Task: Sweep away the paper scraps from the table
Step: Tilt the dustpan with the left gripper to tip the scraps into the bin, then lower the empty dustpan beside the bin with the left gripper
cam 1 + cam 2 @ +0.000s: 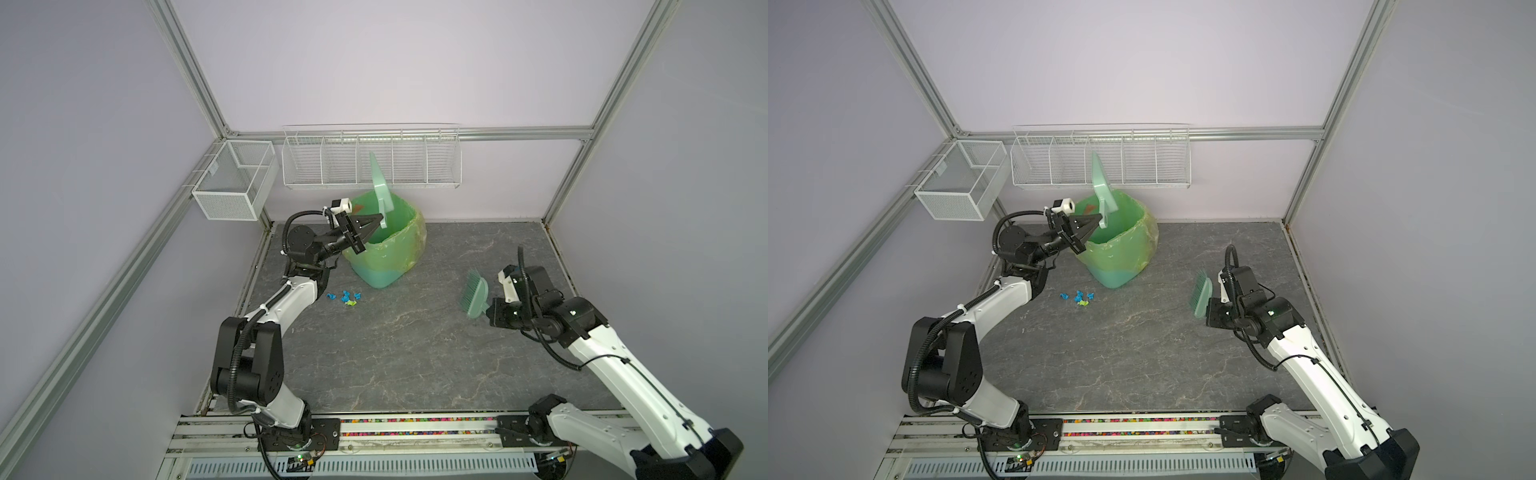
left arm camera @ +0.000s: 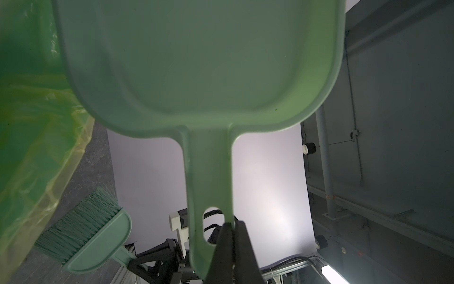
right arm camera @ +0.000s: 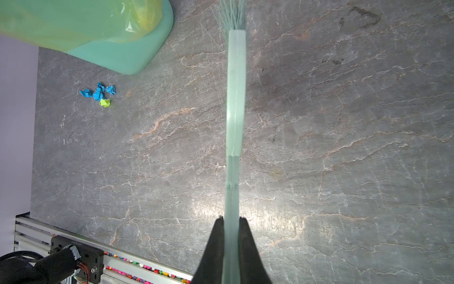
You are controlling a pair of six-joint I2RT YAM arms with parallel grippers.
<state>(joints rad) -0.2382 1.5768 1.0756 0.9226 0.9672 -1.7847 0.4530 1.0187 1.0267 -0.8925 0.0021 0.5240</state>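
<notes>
A small cluster of blue and lime-green paper scraps (image 1: 344, 297) (image 1: 1077, 297) (image 3: 99, 93) lies on the dark grey table (image 1: 415, 340) (image 1: 1121, 353) (image 3: 344, 147), just in front of the green lined bin (image 1: 386, 253) (image 1: 1121, 257) (image 3: 98, 29). My left gripper (image 1: 377, 219) (image 1: 1098, 219) (image 2: 233, 224) is shut on the handle of the pale green dustpan (image 1: 380, 183) (image 1: 1101, 183) (image 2: 208, 61), which stands upright over the bin's mouth. My right gripper (image 1: 485, 312) (image 1: 1208, 316) (image 3: 231, 218) is shut on the handle of the green brush (image 1: 476, 296) (image 1: 1201, 296) (image 3: 235, 98), which is raised above the table at the right.
A white wire rack (image 1: 372, 160) hangs on the back wall behind the bin. A mesh basket (image 1: 235, 178) hangs at the back left corner. An aluminium rail with coloured beads (image 1: 415, 428) runs along the front edge between the arm bases.
</notes>
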